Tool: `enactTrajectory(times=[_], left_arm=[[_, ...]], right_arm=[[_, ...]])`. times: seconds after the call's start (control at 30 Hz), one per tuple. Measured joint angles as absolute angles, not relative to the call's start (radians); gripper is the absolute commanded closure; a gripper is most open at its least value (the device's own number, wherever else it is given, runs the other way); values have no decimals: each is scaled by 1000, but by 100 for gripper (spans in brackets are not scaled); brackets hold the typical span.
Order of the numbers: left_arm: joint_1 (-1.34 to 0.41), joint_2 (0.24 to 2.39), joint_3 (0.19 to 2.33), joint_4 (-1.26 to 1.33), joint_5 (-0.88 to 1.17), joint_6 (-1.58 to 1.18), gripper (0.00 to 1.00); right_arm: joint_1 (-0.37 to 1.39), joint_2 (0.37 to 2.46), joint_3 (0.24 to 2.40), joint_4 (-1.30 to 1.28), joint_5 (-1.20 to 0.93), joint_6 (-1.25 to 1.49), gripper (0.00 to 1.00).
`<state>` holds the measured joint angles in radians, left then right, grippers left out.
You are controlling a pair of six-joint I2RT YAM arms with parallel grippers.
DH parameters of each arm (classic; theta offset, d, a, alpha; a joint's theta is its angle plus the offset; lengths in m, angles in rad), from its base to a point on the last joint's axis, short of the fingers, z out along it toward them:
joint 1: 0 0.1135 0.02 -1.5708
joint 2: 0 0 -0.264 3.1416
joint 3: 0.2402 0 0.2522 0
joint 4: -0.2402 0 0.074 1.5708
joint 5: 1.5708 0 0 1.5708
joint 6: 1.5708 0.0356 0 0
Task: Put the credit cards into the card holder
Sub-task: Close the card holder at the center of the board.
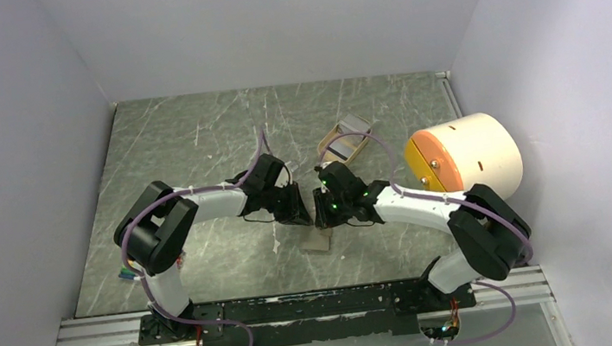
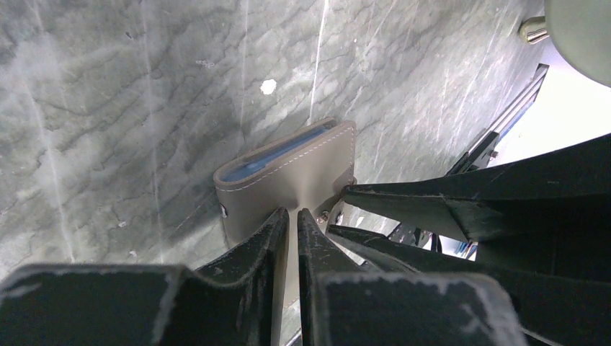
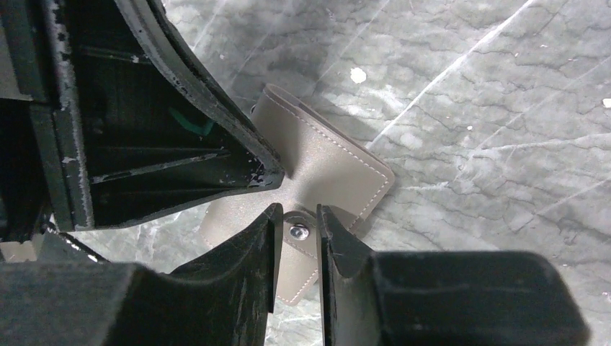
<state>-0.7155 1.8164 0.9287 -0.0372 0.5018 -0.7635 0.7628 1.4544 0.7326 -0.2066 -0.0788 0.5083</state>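
The card holder [image 2: 302, 169], a grey-olive stitched wallet, is held just above the table between both grippers; from above it shows as a pale patch [image 1: 316, 240]. A blue edge shows inside its upper fold. My left gripper [image 2: 293, 213] is shut on the wallet's near cover, which runs between the fingers. My right gripper [image 3: 297, 210] meets it from the other side. Its jaws stand slightly apart on either side of the strap with the round snap button [image 3: 299, 232]. No credit card shows plainly; the blue edge may be lining or a card.
A tan tray [image 1: 341, 141] lies behind the grippers, with a pale flat piece at its far end. A big cream cylinder with an orange face [image 1: 466, 159] stands at the right. Grey walls close the table on three sides.
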Motion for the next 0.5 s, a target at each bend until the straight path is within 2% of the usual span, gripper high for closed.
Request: enactTrajectory(times=[0.5], left_arm=[[-718,1818,929,-35,502,-764,84]], right_arm=[[762,1452,732,-206,-102,493,70]])
